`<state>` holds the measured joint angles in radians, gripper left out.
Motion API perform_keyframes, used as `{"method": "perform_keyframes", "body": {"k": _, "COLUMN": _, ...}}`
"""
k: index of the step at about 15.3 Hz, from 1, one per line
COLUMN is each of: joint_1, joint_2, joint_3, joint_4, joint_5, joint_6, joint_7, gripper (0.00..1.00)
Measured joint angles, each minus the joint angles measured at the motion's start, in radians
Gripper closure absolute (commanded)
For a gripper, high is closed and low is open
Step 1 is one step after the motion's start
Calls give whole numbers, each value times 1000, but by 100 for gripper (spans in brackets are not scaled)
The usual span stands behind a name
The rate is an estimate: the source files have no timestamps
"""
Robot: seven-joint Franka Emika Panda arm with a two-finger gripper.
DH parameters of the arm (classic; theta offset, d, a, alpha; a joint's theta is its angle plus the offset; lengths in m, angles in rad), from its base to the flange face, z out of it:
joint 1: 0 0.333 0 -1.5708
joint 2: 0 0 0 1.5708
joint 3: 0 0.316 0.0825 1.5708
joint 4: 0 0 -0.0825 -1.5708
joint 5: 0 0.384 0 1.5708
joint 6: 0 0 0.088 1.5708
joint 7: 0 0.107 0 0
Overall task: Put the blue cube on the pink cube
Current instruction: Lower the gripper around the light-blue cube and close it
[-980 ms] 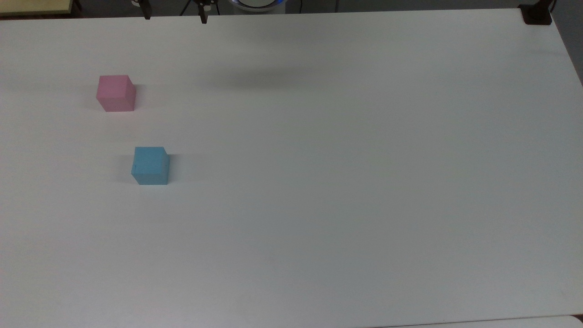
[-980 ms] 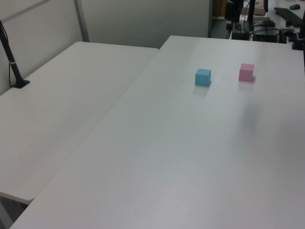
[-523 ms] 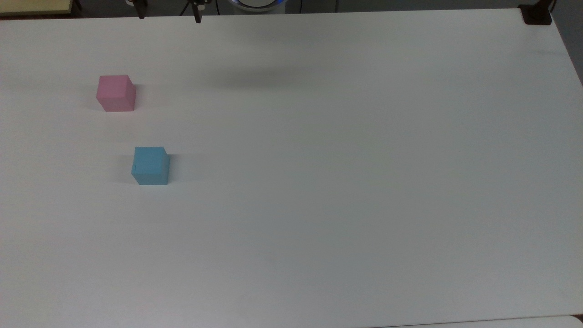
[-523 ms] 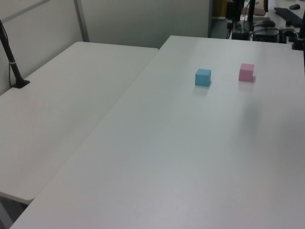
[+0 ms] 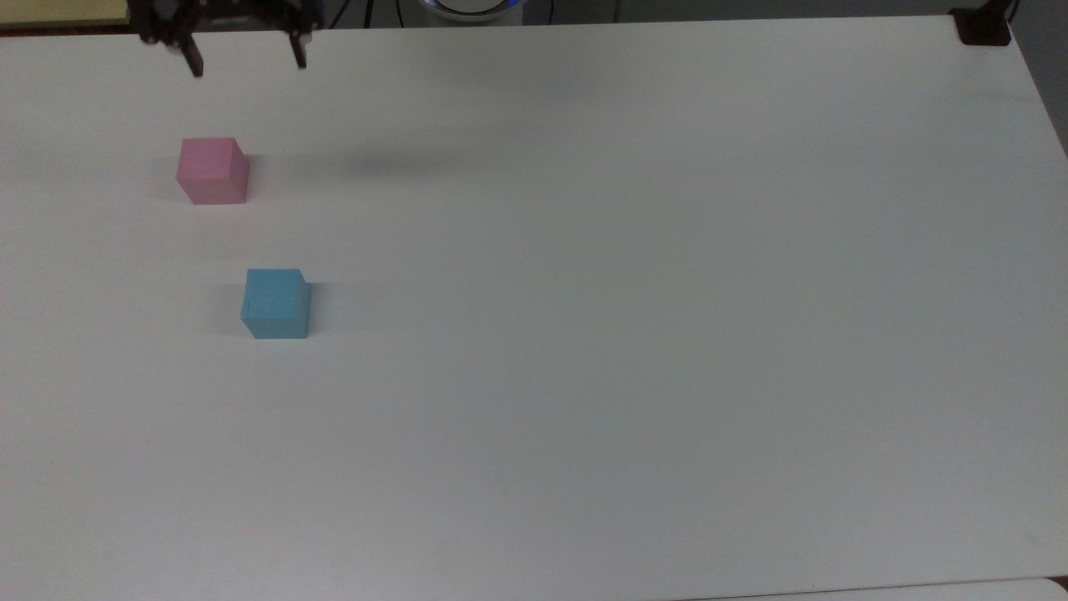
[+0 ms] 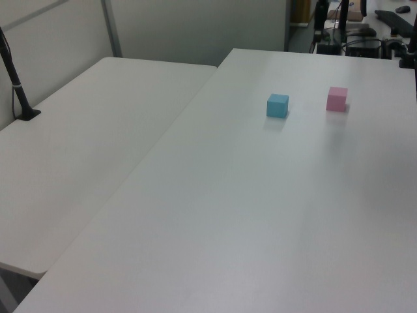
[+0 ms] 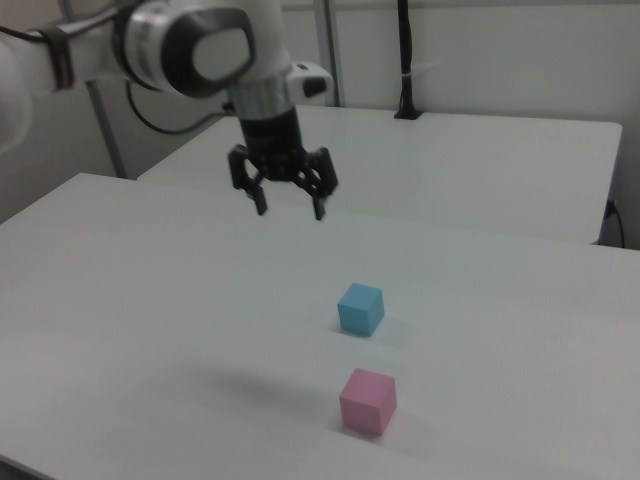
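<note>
We see the gripper (image 7: pixel 290 207) hanging above the white bench (image 7: pixel 150 330) in the upper middle of the right view, its two dark fingers spread apart and holding nothing. In the top view the gripper (image 5: pixel 247 60) sits at the upper left of the frame, fingers pointing down the picture. The blue cube (image 7: pixel 360 308) rests on the bench near the centre of the right view, lower and to the right of the gripper and well apart from it. The pink cube (image 7: pixel 367 400) lies near it, lower in the same frame, the two not touching. In the top view we find the pink cube (image 5: pixel 213 170) at upper left and the blue cube (image 5: pixel 276 303) below and slightly right. In the left view, the blue cube (image 6: pixel 277 105) stands left of the pink cube (image 6: pixel 337 99), upper right of frame.
</note>
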<state>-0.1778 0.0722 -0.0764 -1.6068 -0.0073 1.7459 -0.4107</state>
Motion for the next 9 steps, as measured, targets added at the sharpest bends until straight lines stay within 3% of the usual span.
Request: {"method": "perform_keyframes", "body": {"k": 9, "joint_1": -23, "joint_2": 213, "joint_3": 0, "joint_4": -14, "joint_5": 4, "joint_6": 292, "joint_7": 99, "gripper": 0}}
